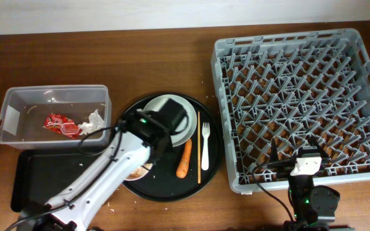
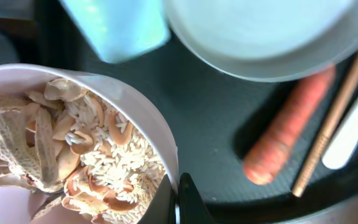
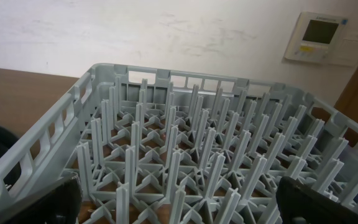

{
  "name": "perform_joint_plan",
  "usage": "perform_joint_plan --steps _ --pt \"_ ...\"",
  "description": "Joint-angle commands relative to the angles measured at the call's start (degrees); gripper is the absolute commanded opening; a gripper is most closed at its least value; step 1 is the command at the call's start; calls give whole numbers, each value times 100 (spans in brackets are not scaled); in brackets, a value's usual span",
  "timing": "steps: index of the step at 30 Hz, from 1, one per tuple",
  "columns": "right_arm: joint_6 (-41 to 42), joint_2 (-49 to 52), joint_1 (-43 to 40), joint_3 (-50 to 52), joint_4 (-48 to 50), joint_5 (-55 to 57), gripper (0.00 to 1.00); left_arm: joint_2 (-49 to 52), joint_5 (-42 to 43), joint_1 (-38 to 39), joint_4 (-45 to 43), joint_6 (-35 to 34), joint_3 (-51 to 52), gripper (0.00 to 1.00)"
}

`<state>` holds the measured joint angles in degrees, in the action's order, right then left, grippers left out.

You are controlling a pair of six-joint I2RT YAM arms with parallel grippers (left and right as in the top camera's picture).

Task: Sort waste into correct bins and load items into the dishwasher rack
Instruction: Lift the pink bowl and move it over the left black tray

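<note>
Bowl (image 2: 154, 130) rim nearest, pinched by the left gripper (image 2: 178, 205), closed tight on it. Heaped inside: scraps (image 2: 104, 155), rice mixed with brownish husks or peel. Held above the round tray (image 1: 214, 168), close to the cup (image 2: 117, 25) and the plate (image 2: 260, 31).

Early going, by the look of it. Done: wrapper (image 1: 60, 124) and tissue (image 1: 94, 122) dropped in the tub (image 1: 53, 90), side by side. Left to do: scraps into a bin, and the carrot (image 1: 184, 158) too, lying loose on the round tray between bowl and chopsticks (image 1: 198, 147). Nothing loaded yet: only bare pegs in the rack (image 1: 300, 96). Plate, cup, chopsticks and fork (image 1: 205, 144) all on the round tray. No white cup made out anywhere.

Containers:
- **Tub:** those two bits of waste, nothing else seen.
- **Black tray (image 1: 37, 168):** just in front of the tub, partly hidden under the left arm, nothing visible in the part showing.
- **Plate:** no food visible on it.

Right gripper (image 3: 179, 205) spread wide, holding nothing, hovering at the rack's near edge.
</note>
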<state>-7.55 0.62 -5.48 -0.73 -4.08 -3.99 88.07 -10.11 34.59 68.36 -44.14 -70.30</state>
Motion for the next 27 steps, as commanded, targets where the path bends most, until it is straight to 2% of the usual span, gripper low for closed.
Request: perform_joint_plan --steps 1,8,19,22,27 --pt "7 -42 22 42 -7 11 99 -262 -125 -726 162 372 -122 0" --pt "7 -42 22 42 -7 11 98 -605 -131 -2103 481 544 -120 0" --pt "7 -42 22 42 -7 11 99 -1034 -125 -3639 621 721 -98 0" --pt "7 -42 22 42 -7 11 99 -1034 177 -4076 476 1025 -98 0" --pt "4 -42 22 42 -7 11 99 -1034 1150 -5176 131 1751 -98 0"
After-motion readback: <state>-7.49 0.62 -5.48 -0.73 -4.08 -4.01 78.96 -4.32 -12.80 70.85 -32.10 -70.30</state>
